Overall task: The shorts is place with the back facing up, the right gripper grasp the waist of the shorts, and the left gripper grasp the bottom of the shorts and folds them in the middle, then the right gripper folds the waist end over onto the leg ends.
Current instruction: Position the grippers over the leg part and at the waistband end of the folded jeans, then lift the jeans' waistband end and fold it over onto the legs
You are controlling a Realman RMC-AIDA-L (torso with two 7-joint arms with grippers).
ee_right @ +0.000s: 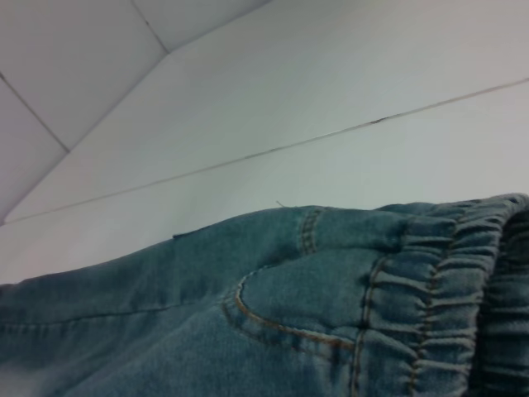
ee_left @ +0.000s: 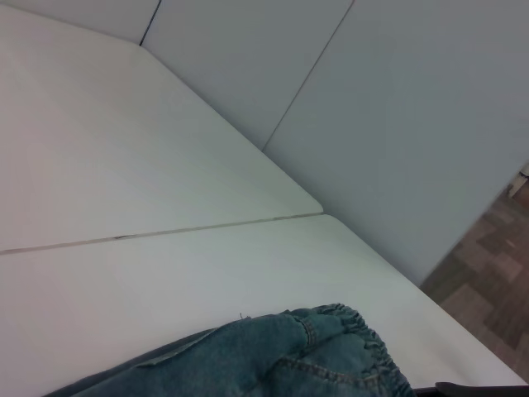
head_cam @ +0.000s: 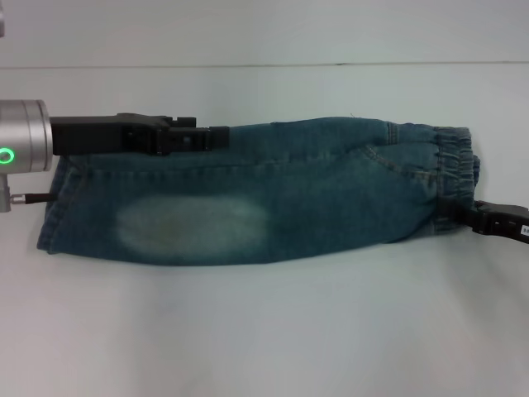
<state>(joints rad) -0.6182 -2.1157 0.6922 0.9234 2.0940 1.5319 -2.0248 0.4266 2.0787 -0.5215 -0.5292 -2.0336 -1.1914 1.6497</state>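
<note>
Shorts (head_cam: 273, 194) lie folded lengthwise on the white table (head_cam: 264, 331), waist to the robot's right. The right gripper (head_cam: 473, 217) sits at the waistband's near corner, its grip impossible to tell; carried over too shallowly, the gathered band could slip. The left gripper (head_cam: 216, 137) rests horizontally over the far edge, finger state unclear.

head overhead, wrists low, sharing shorts (head_cam: 248, 198)
</note>
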